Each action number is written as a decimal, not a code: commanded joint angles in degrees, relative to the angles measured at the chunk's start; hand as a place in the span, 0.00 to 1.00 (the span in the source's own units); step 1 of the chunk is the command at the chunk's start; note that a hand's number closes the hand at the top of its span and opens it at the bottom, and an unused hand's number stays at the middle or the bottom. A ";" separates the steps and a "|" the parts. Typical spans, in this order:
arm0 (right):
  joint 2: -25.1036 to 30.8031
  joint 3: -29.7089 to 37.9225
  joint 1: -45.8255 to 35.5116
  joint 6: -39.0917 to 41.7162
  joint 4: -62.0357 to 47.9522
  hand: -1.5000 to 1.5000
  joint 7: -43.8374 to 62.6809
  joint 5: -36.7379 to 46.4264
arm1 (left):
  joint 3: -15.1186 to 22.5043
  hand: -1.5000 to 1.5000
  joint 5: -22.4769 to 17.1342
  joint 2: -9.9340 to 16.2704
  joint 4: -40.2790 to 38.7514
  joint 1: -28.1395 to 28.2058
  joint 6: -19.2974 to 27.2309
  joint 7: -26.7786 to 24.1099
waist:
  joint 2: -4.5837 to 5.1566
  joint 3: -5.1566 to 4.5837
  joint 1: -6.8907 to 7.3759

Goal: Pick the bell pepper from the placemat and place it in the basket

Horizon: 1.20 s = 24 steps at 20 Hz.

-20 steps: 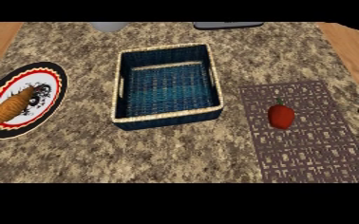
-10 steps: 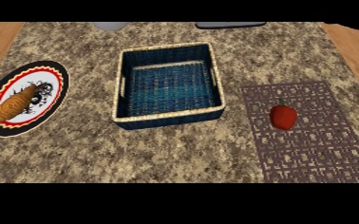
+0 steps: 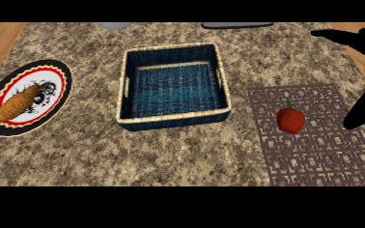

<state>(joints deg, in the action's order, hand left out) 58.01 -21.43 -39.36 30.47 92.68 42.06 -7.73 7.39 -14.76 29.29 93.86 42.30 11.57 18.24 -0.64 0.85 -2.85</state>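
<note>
- The bell pepper (image 3: 291,120) sits untouched on the placemat (image 3: 317,145), at four o'clock from the basket (image 3: 174,119); pick and placing both remain.
- The right hand (image 3: 354,111) shows at the three o'clock edge; finger state unreadable.
- The basket holds nothing.

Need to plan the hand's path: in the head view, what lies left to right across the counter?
Plate with a bread roll → basket → placemat with the bell pepper → right hand at the right edge.
</note>
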 commanded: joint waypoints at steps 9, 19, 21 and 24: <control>-2.92 -3.79 5.40 -3.96 0.44 0.00 -1.23 6.90 | 1.37 0.50 -0.63 -5.53 1.45 -16.47 -1.69 -5.06 | 0.61 -1.01 -1.56; -5.81 -6.31 11.35 -10.00 -0.66 0.00 -5.30 13.35 | 0.01 0.50 -1.52 -5.27 0.15 -17.05 -3.14 -5.33 | 0.60 -0.87 -1.56; -6.51 -6.32 10.71 -10.34 -1.55 0.00 -5.03 13.92 | 1.39 0.50 -0.19 -5.96 0.32 -17.25 -2.86 -5.89 | 0.72 -0.91 -0.76; -7.05 -6.14 11.68 -11.41 -2.06 0.00 -5.95 14.51 | 0.65 0.50 -0.59 -6.40 -1.46 -17.44 -3.24 -6.92 | 0.58 -0.95 -0.39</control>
<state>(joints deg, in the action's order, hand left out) 51.66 -27.81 -28.17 20.23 91.38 36.93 5.87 6.74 -15.31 26.17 87.37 38.80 9.26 15.24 -0.05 0.71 -2.36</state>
